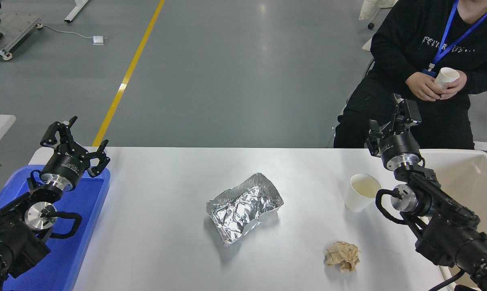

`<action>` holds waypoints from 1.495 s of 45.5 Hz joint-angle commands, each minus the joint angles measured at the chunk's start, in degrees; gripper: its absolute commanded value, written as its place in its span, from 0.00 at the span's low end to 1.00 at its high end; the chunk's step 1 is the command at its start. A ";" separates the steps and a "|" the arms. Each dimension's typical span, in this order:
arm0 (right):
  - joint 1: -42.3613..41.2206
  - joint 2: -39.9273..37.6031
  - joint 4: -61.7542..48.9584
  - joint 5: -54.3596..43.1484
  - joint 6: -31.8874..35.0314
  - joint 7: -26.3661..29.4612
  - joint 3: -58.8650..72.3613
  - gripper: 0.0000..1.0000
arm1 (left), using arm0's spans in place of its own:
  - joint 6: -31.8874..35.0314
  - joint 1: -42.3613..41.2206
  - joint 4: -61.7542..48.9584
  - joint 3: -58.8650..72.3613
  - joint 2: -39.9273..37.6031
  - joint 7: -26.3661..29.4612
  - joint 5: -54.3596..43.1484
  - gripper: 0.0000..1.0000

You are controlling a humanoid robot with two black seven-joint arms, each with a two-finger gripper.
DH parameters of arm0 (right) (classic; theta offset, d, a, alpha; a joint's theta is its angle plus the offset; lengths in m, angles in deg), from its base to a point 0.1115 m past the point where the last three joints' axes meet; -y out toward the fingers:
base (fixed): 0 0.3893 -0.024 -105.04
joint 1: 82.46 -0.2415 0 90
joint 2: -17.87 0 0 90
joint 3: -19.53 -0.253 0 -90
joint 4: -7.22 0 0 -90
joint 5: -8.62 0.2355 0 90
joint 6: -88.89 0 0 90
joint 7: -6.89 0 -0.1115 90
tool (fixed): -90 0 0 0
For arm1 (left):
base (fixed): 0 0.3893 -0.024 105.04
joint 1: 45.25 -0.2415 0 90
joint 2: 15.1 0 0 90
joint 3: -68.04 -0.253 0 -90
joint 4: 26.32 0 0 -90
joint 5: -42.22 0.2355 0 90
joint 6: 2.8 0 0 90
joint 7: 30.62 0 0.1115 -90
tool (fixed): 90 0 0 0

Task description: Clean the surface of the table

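Tan crumpled paper (342, 256) lies nearest on the white table (166, 242), well short of the right gripper (393, 121) and left of its fingers. Beyond it sit a crushed foil tray (243, 207) mid-table, then a white paper cup (362, 192) just short of those fingers. The right fingers hover at the far edge; they are spread. The left gripper (75, 141) hangs over a blue tray (93, 202), fingers spread and empty. A cream tub (465, 178) sits at the right. A seated person (429, 72) holds another cup. Likely best: descend squarely on the near cup's rim and pinch gently to avoid crushing or tipping it.
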 commanded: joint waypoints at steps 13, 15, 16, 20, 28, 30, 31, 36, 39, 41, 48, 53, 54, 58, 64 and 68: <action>-0.57 -0.09 0.24 0.15 -0.71 0.00 0.42 1.00 | -0.01 -0.08 0.00 0.10 -0.01 0.09 -0.01 1.00; -0.57 -0.09 0.24 0.15 -0.71 0.00 0.42 1.00 | 0.07 -0.08 0.00 0.10 -0.01 0.09 -0.01 1.00; -0.57 -0.09 0.24 0.15 -0.71 0.00 0.42 1.00 | 0.07 -0.08 0.00 0.10 -0.01 0.09 0.07 1.00; -0.57 -0.09 0.24 0.15 -0.80 0.00 0.33 1.00 | 0.07 -0.08 0.00 0.10 -0.01 0.09 0.07 1.00; -0.31 -0.09 -0.02 0.15 -0.71 0.00 0.42 1.00 | 0.07 -0.08 0.00 0.10 -0.01 0.09 -0.01 1.00; -0.31 0.00 -0.02 0.15 -0.71 0.00 0.51 1.00 | -0.01 -0.08 0.00 0.10 -0.01 0.09 0.07 1.00; -0.31 -0.09 -0.02 0.15 -0.71 0.00 0.51 1.00 | 0.07 0.01 0.00 0.10 -0.01 0.09 -0.01 1.00; -0.66 0.00 -0.02 0.15 -0.71 0.00 0.51 1.00 | -0.01 -0.08 0.00 0.10 -0.01 0.09 -0.01 1.00; -0.57 0.09 -0.02 0.15 -0.71 0.00 0.51 1.00 | 0.07 -0.08 0.00 0.10 -0.01 0.09 0.07 1.00; -0.57 0.09 -0.02 0.15 -0.80 0.00 1.03 1.00 | 0.07 0.01 0.00 0.10 -0.01 0.09 -0.01 1.00; -0.57 0.09 0.07 0.15 -1.86 0.00 3.06 1.00 | 0.07 -0.08 0.00 0.10 -0.01 0.09 -0.01 1.00; -1.45 0.09 0.15 0.24 -1.94 0.00 3.06 1.00 | -0.01 -0.08 0.00 0.10 -0.01 0.09 0.07 1.00; -1.45 0.09 0.15 0.24 -2.03 0.00 3.06 1.00 | -0.01 0.01 0.00 0.10 -0.01 0.09 -0.01 1.00; -1.45 0.00 0.15 0.24 -2.03 0.00 3.06 1.00 | 0.07 0.01 0.00 0.10 -0.01 0.09 -0.01 1.00; -1.45 -0.26 0.15 0.24 -2.03 0.00 3.06 1.00 | 0.07 -0.08 0.00 0.10 -0.01 0.09 0.07 1.00; -1.45 -0.35 0.15 0.24 -2.03 0.00 3.06 1.00 | 0.07 -0.08 0.00 0.10 -0.01 0.09 -0.01 1.00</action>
